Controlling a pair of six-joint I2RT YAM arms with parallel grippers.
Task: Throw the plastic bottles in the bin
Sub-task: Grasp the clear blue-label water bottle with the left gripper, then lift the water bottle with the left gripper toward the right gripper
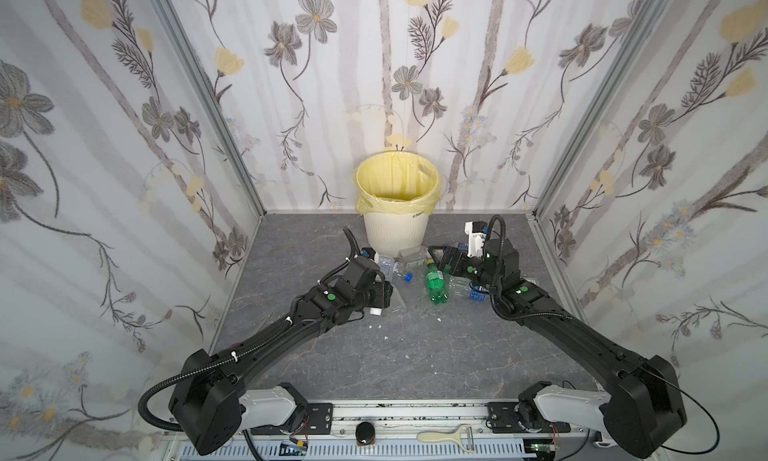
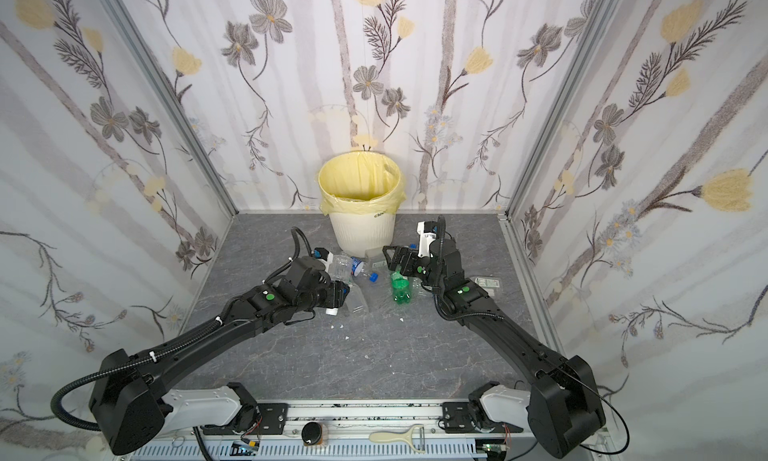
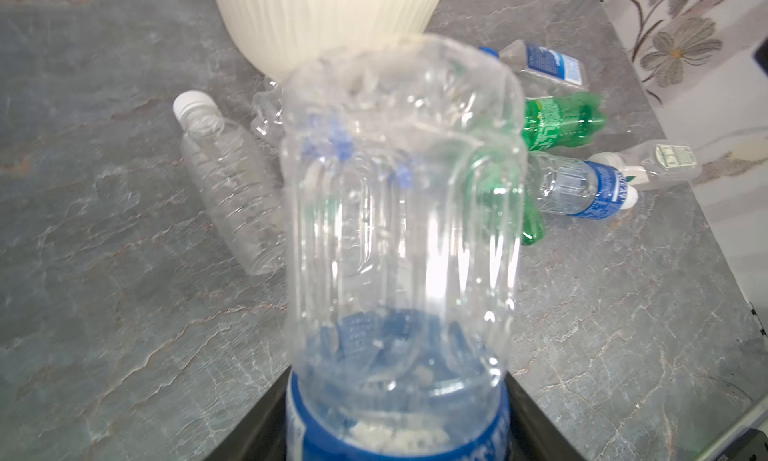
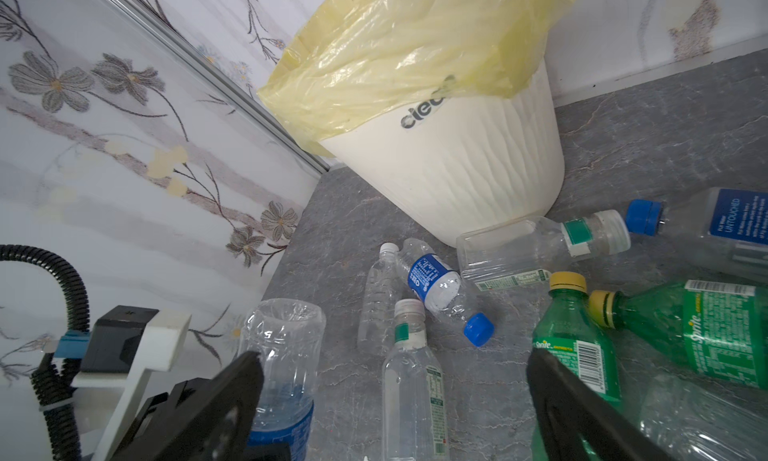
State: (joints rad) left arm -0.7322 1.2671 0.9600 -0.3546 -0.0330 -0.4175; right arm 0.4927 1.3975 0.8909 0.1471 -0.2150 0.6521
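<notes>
Flowered wallpaper [image 1: 124, 147] closes in a grey stone-look tabletop [image 1: 415, 355] on three sides. On the left, the left gripper [image 1: 384, 290] is clamped on a clear bottle with a blue label [image 3: 399, 230]. It grips at the label end, so the bottle's base leads. The bottle's long axis points at the lower wall of the bin [image 1: 397, 234], which stands at the back centre. The yellow-lined rim sits higher than this gripper, so I judge the coming move to be a lift up and forward over the rim before letting go. At the bin's foot lie loose bottles, among them a white-capped clear bottle [image 3: 226, 180] and a green bottle [image 1: 435, 284]. Further right, the right gripper [image 4: 392, 357] hangs with its jaws spread wide, holding nothing. Below it a clear bottle with a green neck band [image 4: 415, 396] lies lengthwise between the fingers. The green bottle is just beside one finger.
</notes>
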